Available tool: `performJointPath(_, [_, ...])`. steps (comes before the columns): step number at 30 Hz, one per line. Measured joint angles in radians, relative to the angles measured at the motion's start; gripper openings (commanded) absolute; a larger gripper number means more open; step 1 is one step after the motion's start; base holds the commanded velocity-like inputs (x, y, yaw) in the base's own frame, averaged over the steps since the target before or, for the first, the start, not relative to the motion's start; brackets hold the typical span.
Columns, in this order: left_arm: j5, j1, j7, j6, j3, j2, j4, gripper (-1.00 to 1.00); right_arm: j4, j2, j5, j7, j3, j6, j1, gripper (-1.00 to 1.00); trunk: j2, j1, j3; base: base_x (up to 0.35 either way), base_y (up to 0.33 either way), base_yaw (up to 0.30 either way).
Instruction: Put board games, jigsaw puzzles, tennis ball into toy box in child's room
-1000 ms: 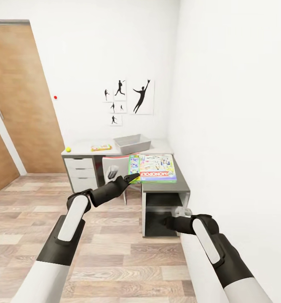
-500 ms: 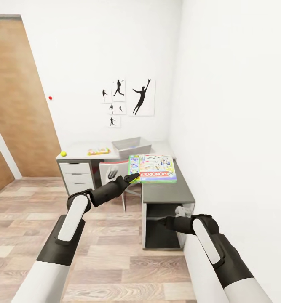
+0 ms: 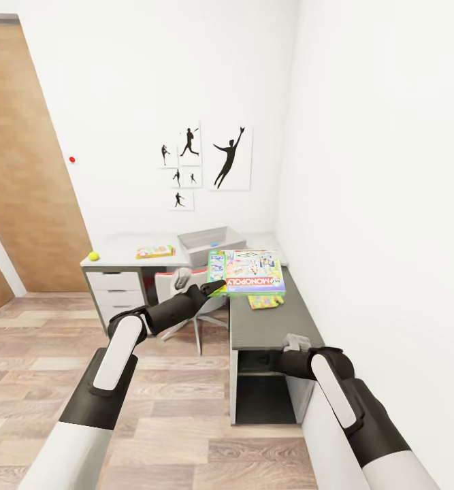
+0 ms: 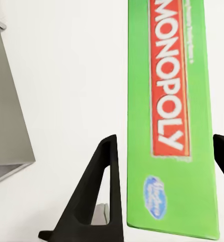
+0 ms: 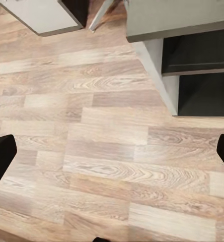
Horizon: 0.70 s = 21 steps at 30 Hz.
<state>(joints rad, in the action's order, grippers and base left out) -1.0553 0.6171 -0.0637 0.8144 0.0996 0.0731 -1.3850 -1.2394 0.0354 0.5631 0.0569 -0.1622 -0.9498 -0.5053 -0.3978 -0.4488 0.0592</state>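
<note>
From the head camera I have my left hand (image 3: 216, 286) raised in front of me, closed on the Monopoly box (image 3: 254, 272). It grips the box at its near left corner, and the box is carried flat above the dark grey lower section of the counter (image 3: 271, 327). A green-edged strip (image 3: 216, 267) shows along the left side of the Monopoly box; it is part of the same box. In the left wrist view the green edge with the red Monopoly lettering (image 4: 172, 116) runs between the two black fingers (image 4: 99, 196), which sit close on either side of it.

My right hand (image 3: 281, 361) hangs low by the front corner of the dark cabinet. Its wrist camera looks down at the wood-plank floor (image 5: 101, 151), with the fingertips (image 5: 1, 159) at the two far edges of that picture, so it is spread wide and carries nothing.

On the pale counter top, the toy box (image 3: 209, 239) stands by the wall under the baseball silhouette pictures (image 3: 206, 163). A jigsaw puzzle (image 3: 155, 251) lies just left of it, and the tennis ball (image 3: 93, 256) sits near the counter's left end. Another multicolour sheet (image 3: 265, 301) lies on the dark section, partly under the carried box. A red-seated chair (image 3: 186, 286) stands beneath the counter behind my left hand. A wooden door (image 3: 22, 170) is at the left.
</note>
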Motion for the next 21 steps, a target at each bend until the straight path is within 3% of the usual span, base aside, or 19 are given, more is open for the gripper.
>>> performJointPath(21, [-0.001,0.000,0.000,-0.001,0.000,0.000,0.000,-1.00,-0.015,0.000,0.000,0.000,0.000,0.000,0.006,1.00,0.000,0.000,0.000,0.332,0.000,0.000])
